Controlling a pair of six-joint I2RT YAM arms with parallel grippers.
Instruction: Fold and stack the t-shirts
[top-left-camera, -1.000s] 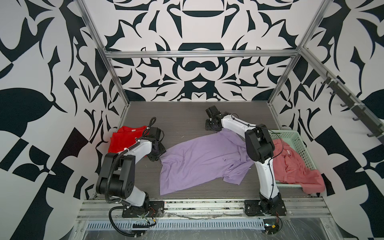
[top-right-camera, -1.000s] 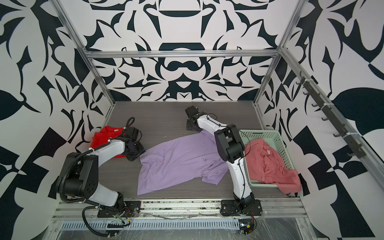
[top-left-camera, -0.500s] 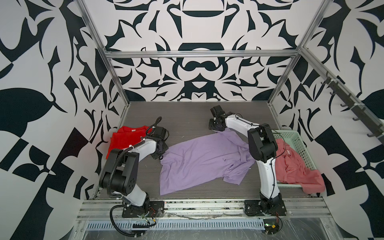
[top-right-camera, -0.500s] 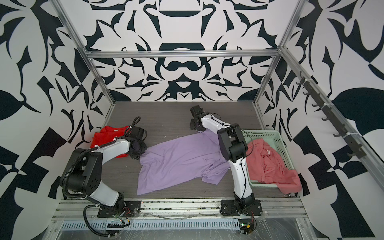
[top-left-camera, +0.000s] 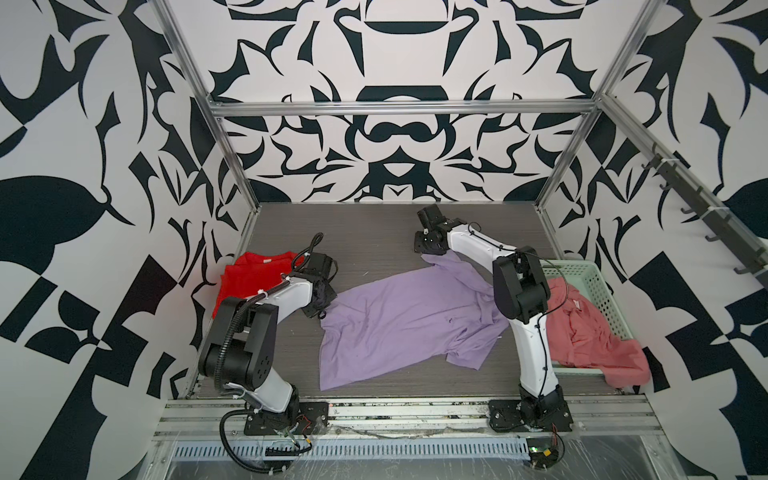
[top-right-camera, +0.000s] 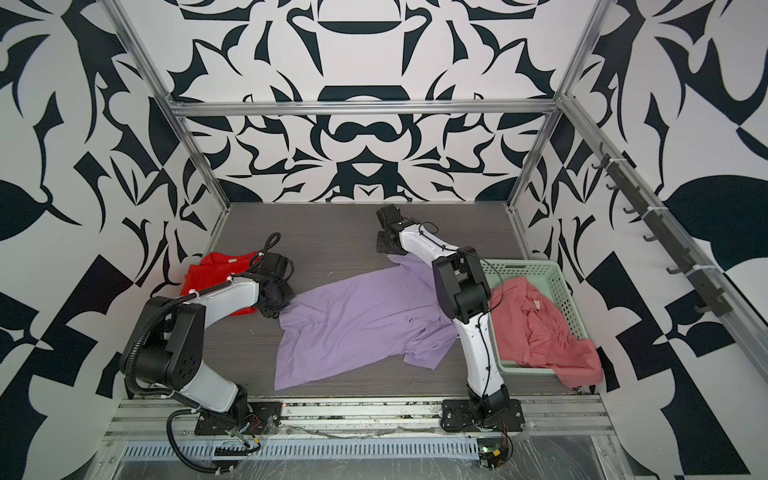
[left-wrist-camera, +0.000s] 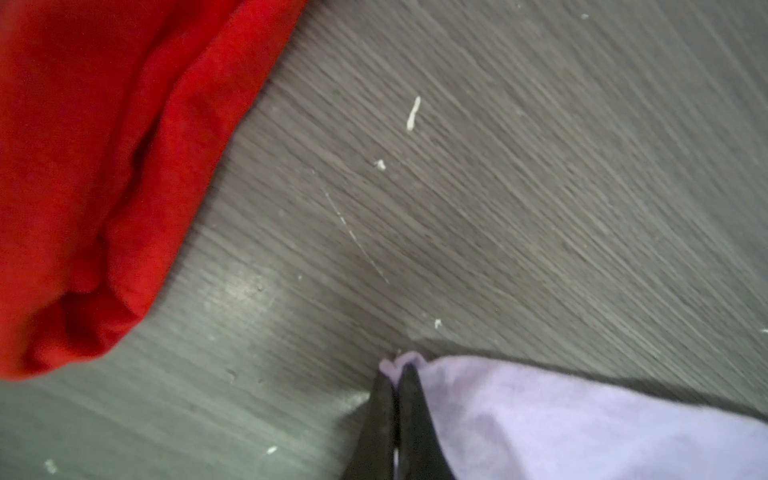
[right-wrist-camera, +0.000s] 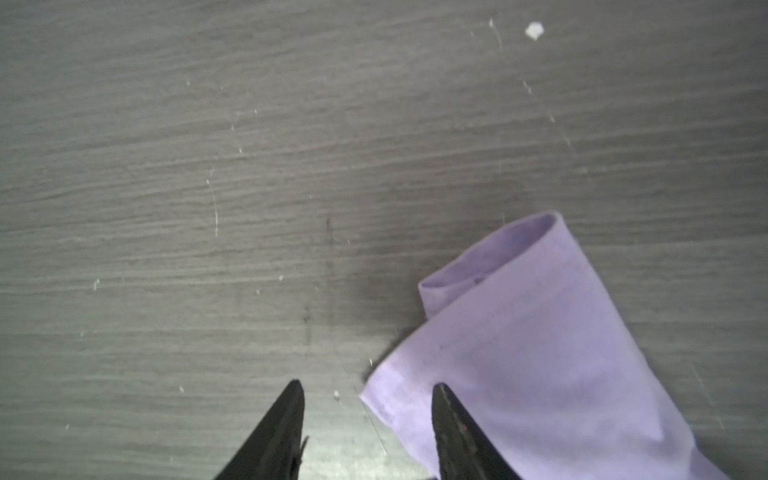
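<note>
A lilac t-shirt (top-left-camera: 407, 320) (top-right-camera: 357, 324) lies spread across the middle of the grey table. My left gripper (top-left-camera: 322, 309) (top-right-camera: 276, 309) sits at its far-left corner. In the left wrist view that gripper (left-wrist-camera: 397, 374) is shut on a pinch of the lilac cloth (left-wrist-camera: 561, 424). My right gripper (top-left-camera: 428, 249) (top-right-camera: 388, 249) is at the far sleeve. It is open (right-wrist-camera: 368, 388), with the sleeve's (right-wrist-camera: 519, 332) corner between its fingers. A red t-shirt (top-left-camera: 249, 278) (top-right-camera: 216, 274) (left-wrist-camera: 95, 166) lies at the left wall. A salmon pink t-shirt (top-left-camera: 582, 332) (top-right-camera: 536, 328) is crumpled in the basket.
A pale green perforated basket (top-left-camera: 598, 286) (top-right-camera: 557, 278) stands at the right edge, with the pink shirt hanging over its near rim. Patterned walls and metal frame posts enclose the table on three sides. Small white specks dot the table surface (left-wrist-camera: 540, 166).
My left gripper has shifted to the lilac shirt's corner and shut on it. The right gripper has barely moved at the far sleeve and stays open.
</note>
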